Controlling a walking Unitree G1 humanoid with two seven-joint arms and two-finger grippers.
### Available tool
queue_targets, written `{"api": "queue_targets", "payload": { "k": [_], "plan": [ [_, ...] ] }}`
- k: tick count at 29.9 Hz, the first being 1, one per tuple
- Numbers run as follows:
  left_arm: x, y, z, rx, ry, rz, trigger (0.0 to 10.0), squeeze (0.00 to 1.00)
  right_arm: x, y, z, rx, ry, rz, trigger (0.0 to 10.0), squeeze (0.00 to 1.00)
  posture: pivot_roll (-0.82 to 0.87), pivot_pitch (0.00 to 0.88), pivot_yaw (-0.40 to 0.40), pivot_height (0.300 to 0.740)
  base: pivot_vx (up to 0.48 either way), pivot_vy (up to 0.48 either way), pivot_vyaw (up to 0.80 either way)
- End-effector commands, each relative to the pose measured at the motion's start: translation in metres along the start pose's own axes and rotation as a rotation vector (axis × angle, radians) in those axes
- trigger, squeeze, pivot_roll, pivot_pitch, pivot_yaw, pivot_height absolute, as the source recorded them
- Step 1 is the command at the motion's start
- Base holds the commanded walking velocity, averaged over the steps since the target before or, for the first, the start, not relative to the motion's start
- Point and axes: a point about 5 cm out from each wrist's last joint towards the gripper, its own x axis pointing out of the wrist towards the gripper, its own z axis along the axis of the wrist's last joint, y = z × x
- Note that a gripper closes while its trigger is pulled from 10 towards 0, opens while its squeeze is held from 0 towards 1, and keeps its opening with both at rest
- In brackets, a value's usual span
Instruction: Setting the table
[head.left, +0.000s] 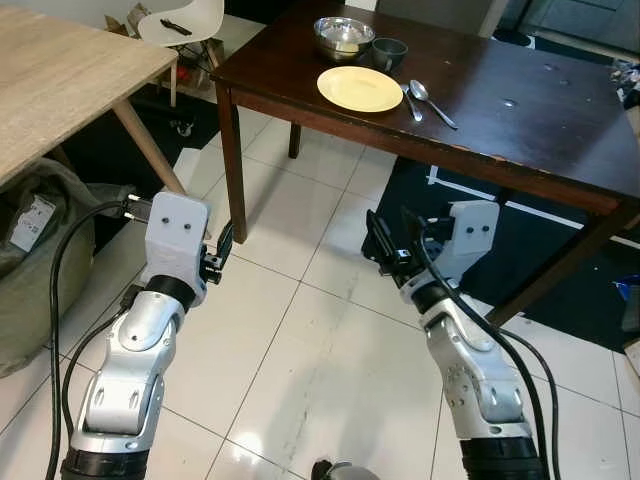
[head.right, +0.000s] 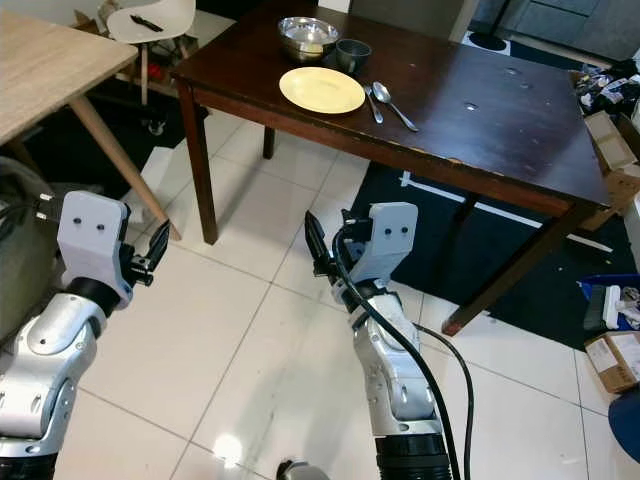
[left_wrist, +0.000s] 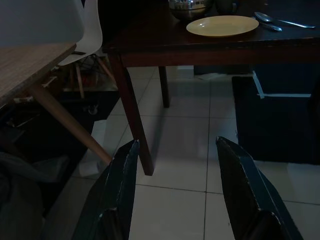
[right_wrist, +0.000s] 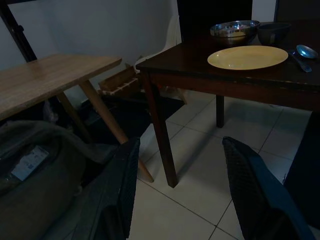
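Standing on the white tile floor (head.left: 300, 350), I look down at a dark wooden table (head.left: 520, 110) in front of me. On it lies a yellow plate (head.left: 359, 88) near the front edge. Just beside the plate, on my right, lie a fork (head.left: 412, 103) and a spoon (head.left: 431, 101), side by side. Behind the plate stand a steel bowl (head.left: 343, 36) and a dark cup (head.left: 388, 52), close together. My left gripper (left_wrist: 175, 195) hangs low over the floor with its fingers spread apart, and it holds nothing. My right gripper (right_wrist: 180, 195) is also low, well apart from the table, its fingers wide and empty. A light wooden table (head.left: 60, 70) is on my left, with a white chair (head.left: 185, 22) behind it.
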Motion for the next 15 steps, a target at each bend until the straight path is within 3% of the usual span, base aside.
{"api": "queue_targets", "payload": {
  "k": [1,15],
  "plan": [
    [-0.0013,-0.0005,-0.0064,0.003,0.025,-0.004,10.0,0.00,-0.0028,-0.0025,0.0000,0.002,-0.007,-0.007,10.0,0.00,-0.02,0.032,0.006,0.740,0.000,0.000,0.00],
    [-0.0018,-0.0003,-0.0083,0.011,0.051,-0.004,10.0,0.00,-0.0028,-0.0026,-0.0003,0.002,-0.004,-0.007,10.0,0.00,-0.02,0.035,0.006,0.740,0.000,0.000,0.00]
  ]
}}
